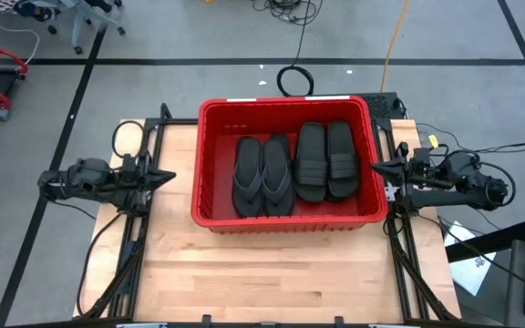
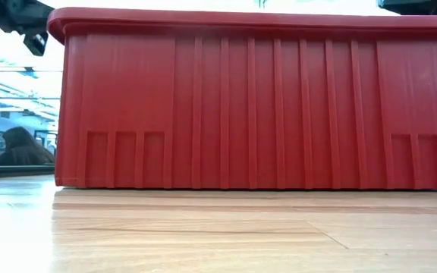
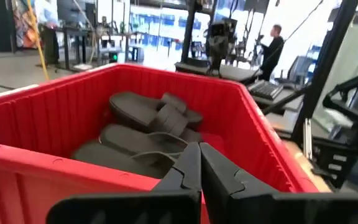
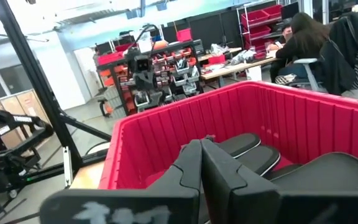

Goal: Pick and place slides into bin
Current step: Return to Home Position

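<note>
Table [image 1: 272, 273]: one, pale wood planks, with dark frame rails [image 1: 139, 228] down both sides.

Bin [image 1: 285, 221]: one, red, ribbed walls, on the far half of the table, midway between the two arms. In the low view its near wall [image 2: 256, 106] fills almost the whole width and hides everything inside.

Arms: two, dark, each lying level at a table side and aimed inward at the bin.
- Left pincer [image 1: 171, 174]: just outside the bin's left wall, fingers pressed together, pinching nothing. The bin's rim [image 3: 73, 165] stands between it and the contents.
- Right pincer [image 1: 375, 167]: just outside the right wall, fingers likewise pressed together and empty, with the red rim [image 4: 114, 155] in front of it.

Slides [image 1: 311, 162]: black, all inside the bin. Four show from above, side by side.
- Two thong-strap slides [image 1: 247, 175] on the left.
- Two band-strap slides [image 1: 341, 160] on the right.
- The left wrist view shows a band-strap slide lying beyond the thong-strap ones; how many, if any, sit underneath cannot be told.

Cable loop [image 1: 294, 80]: one, black, on the floor just behind the bin.

Room beyond: two seated people [image 4: 303, 37] at a desk and one standing person [image 3: 272, 43], all well apart from the table.
</note>
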Tool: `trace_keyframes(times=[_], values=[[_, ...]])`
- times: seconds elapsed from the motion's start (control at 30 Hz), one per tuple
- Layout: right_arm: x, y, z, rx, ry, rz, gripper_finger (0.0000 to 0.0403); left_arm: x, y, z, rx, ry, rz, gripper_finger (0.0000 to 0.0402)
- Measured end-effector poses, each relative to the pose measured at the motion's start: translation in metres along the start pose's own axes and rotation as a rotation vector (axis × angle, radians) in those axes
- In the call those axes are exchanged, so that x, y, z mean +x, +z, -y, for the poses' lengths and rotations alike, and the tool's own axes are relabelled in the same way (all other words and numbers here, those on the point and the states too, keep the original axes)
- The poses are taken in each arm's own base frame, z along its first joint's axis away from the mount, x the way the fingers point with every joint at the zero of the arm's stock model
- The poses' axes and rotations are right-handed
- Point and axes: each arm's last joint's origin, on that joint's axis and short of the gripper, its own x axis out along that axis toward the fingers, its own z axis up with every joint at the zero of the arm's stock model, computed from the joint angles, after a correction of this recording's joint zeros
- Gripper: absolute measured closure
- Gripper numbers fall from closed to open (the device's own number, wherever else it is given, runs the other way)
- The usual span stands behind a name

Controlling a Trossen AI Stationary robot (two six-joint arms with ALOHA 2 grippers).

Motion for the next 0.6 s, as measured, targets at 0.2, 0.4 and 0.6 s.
trace_keyframes(times=[0.2, 0.4, 0.6], values=[[0.006, -0.005, 0.000, 0.007, 0.007, 0.018, 0.0403, 0.004, -0.015, -0.001, 0.043, 0.001, -0.043, 0.0401], [0.021, -0.025, 0.001, -0.014, -0.006, -0.017, 0.0403, 0.011, -0.022, 0.001, -0.011, -0.054, -0.027, 0.0402], [0.023, -0.024, 0.001, -0.016, 0.008, 0.031, 0.0403, 0.016, -0.032, 0.001, -0.046, -0.056, -0.056, 0.0402]])
